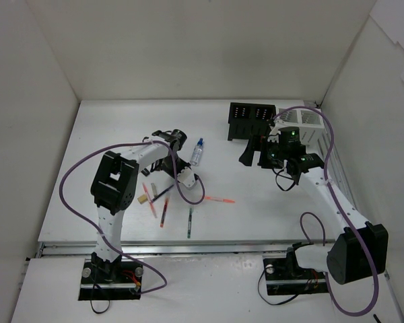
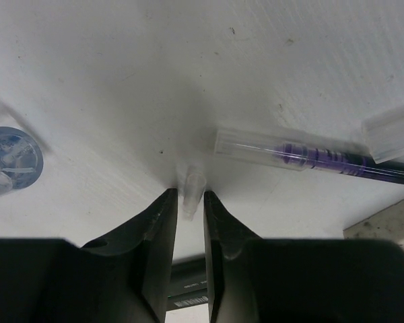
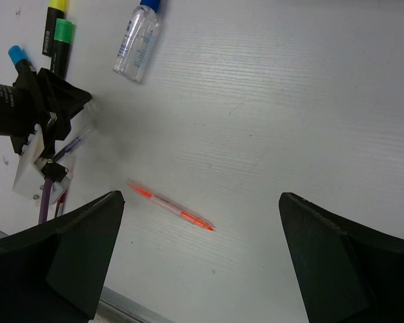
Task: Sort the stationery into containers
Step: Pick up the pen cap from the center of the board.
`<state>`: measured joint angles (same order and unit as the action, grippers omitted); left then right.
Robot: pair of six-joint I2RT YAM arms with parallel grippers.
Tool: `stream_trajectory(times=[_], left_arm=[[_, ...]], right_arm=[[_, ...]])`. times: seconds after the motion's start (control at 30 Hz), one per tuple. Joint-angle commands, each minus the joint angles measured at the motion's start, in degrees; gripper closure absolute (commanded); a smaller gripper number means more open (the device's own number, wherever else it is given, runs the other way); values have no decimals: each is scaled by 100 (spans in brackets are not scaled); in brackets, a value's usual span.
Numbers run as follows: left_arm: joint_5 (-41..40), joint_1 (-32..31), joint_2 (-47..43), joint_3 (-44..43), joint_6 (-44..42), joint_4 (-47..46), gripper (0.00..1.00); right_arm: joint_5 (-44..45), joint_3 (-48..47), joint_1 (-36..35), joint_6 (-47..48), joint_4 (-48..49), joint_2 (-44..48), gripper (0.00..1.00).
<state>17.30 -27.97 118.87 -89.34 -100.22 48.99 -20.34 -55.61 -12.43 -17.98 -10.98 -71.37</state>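
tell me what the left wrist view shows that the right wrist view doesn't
Only the left wrist view: a small clear piece at the tips of the left gripper, whose fingers are nearly together. Whether it is pinched is unclear.
Only the right wrist view: the right gripper wide open, the orange pen, and the highlighters with yellow, green and blue caps.
Both: the white table, the left gripper, the blue-capped bottle (only its end in the left wrist view), and probably the clear purple-cored pen.
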Motion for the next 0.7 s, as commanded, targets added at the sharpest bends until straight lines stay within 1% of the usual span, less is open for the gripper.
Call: stream_trajectory(times=[0.0, 0.03, 0.07, 0.13, 0.17, 0.23, 0.33, 0.37, 0.43, 0.47, 0.5, 0.57, 0.6, 0.63, 0.67], left_arm=[[248, -69, 75, 206, 12, 234, 82], [265, -69, 75, 224, 20, 207, 82], [256, -69, 75, 241, 12, 207, 88], [256, -69, 49, 268, 12, 172, 92], [274, -69, 49, 277, 47, 155, 97], [318, -69, 5, 303, 196, 67, 100], [563, -69, -65, 181, 582, -21, 100], [773, -69, -118, 102, 670, 22, 100], [1029, 71, -276, -275, 1056, 137, 100], [1282, 72, -329, -399, 1206, 163, 100], [1389, 150, -390, -670, 1642, 120, 100], [1687, 213, -540, -1048, 2092, 15, 100], [1750, 265, -584, -1163, 2382, -204, 100], [1785, 265, -671, -1286, 2916, -302, 100], [1847, 265, -698, -1392, 3156, -372, 100]], right_arm=[[4, -239, 12, -4, 149, 10, 2], [4, -222, -5, -4, 158, 36, 2], [12, -204, -5, -4, 140, 45, 2], [30, -187, -5, -13, 140, 97, 2], [30, -178, -5, -13, 140, 115, 2], [30, -160, -5, -13, 140, 167, 2], [-22, -117, -5, 31, 140, 290, 2], [-40, -99, -5, 75, 149, 334, 2], [91, -72, -32, 136, 158, 431, 2], [91, -64, -41, 180, 149, 457, 2], [109, -37, -41, 259, 149, 492, 2], [188, -28, -111, 391, 140, 502, 2], [214, -11, -146, 487, 140, 502, 2], [223, -11, -216, 593, 140, 484, 2], [232, 7, -251, 698, 149, 501, 2]])
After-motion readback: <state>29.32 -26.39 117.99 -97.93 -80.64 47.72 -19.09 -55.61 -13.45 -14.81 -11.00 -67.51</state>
